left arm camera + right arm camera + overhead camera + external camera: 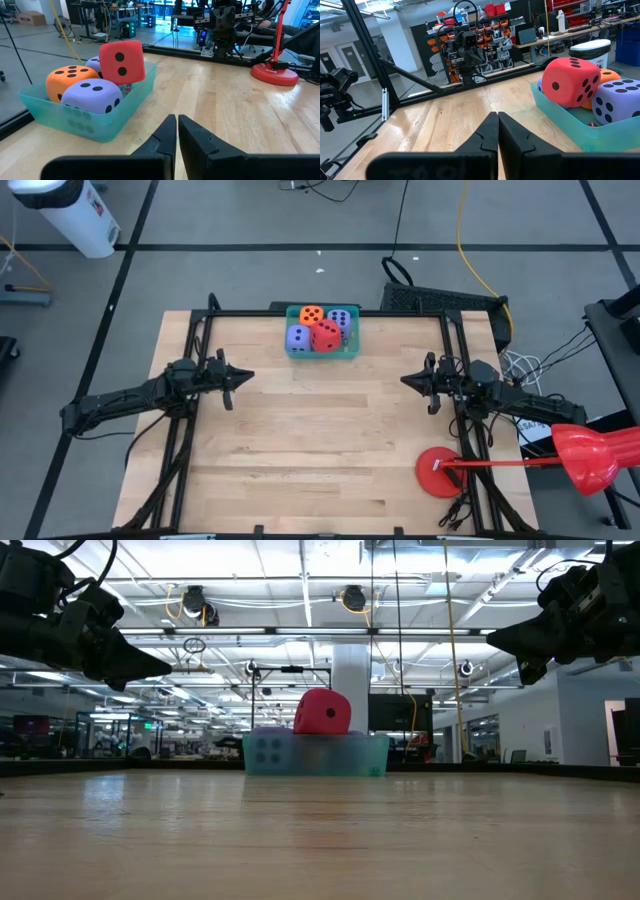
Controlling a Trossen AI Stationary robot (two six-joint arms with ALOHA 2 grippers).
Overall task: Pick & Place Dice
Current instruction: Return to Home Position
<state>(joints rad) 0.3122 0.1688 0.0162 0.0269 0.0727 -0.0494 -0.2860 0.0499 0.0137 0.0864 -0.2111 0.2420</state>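
Observation:
Several dice lie in a teal bin (pixel 322 350) at the table's far edge: a red one (pixel 327 335) (pixel 121 61) (pixel 570 81) on top of the others, an orange one (pixel 312 314) (pixel 70 80), and two purple ones (pixel 298 337) (pixel 340 319) (pixel 92 96) (pixel 619 101). My left gripper (pixel 248 377) (pixel 177 131) hovers shut above the table's left side, level, pointing right. My right gripper (pixel 405 380) (pixel 497 127) hovers shut above the right side, pointing left. Both are well short of the bin and hold nothing.
A red round base with a red pole and funnel-like head (pixel 445 472) stands at the table's near right corner. Black frame rails (pixel 190 410) (pixel 470 430) run along the left and right sides. Bare wood (pixel 320 440) lies between the arms and toward the near edge.

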